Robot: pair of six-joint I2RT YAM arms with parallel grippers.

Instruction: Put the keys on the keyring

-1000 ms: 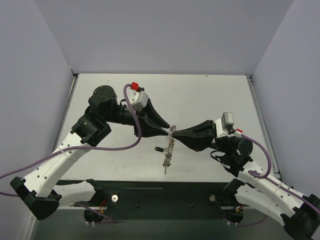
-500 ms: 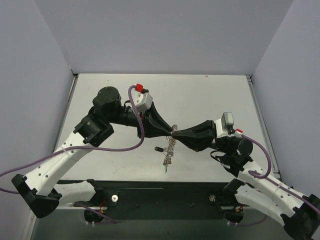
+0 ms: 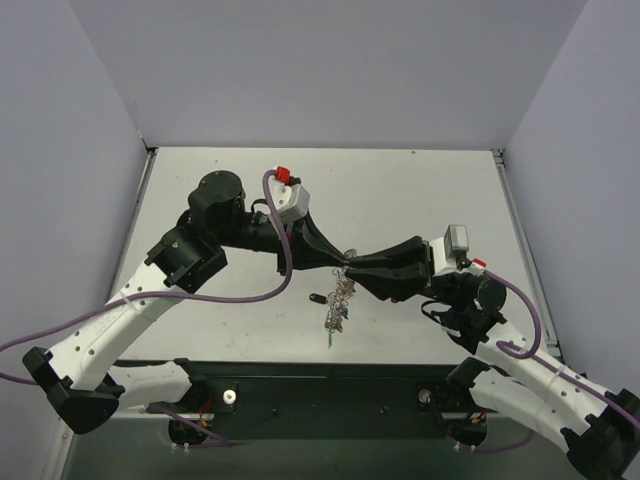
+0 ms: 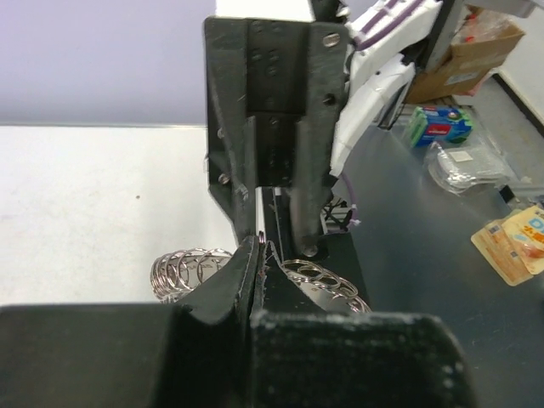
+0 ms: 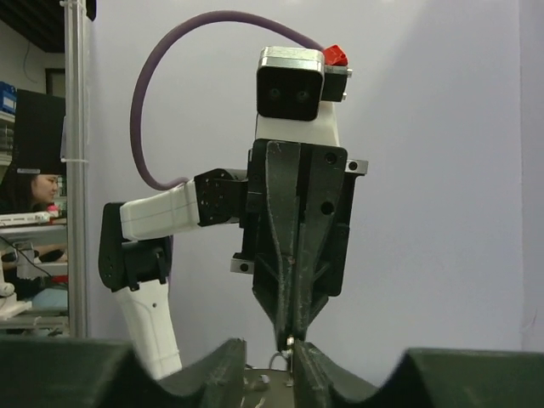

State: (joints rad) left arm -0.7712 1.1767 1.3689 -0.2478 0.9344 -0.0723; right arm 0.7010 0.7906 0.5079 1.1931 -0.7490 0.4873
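Observation:
The keyring hangs between both grippers above the table's front middle, with silver pieces and keys dangling from it. My left gripper comes in from the left and is shut on the ring's thin wire; in the left wrist view coils of small silver rings show on both sides of the jaws. My right gripper meets it tip to tip from the right, and in its wrist view it is opening at the wire. A small dark key lies on the table just left of the bunch.
The white table is walled at the back and both sides. Its dark front edge runs just below the hanging bunch. Purple cables loop from both arms.
My left arm has moved slightly right, its tips still meeting the right gripper's tips. The hanging bunch has shifted slightly. The right arm has barely moved.

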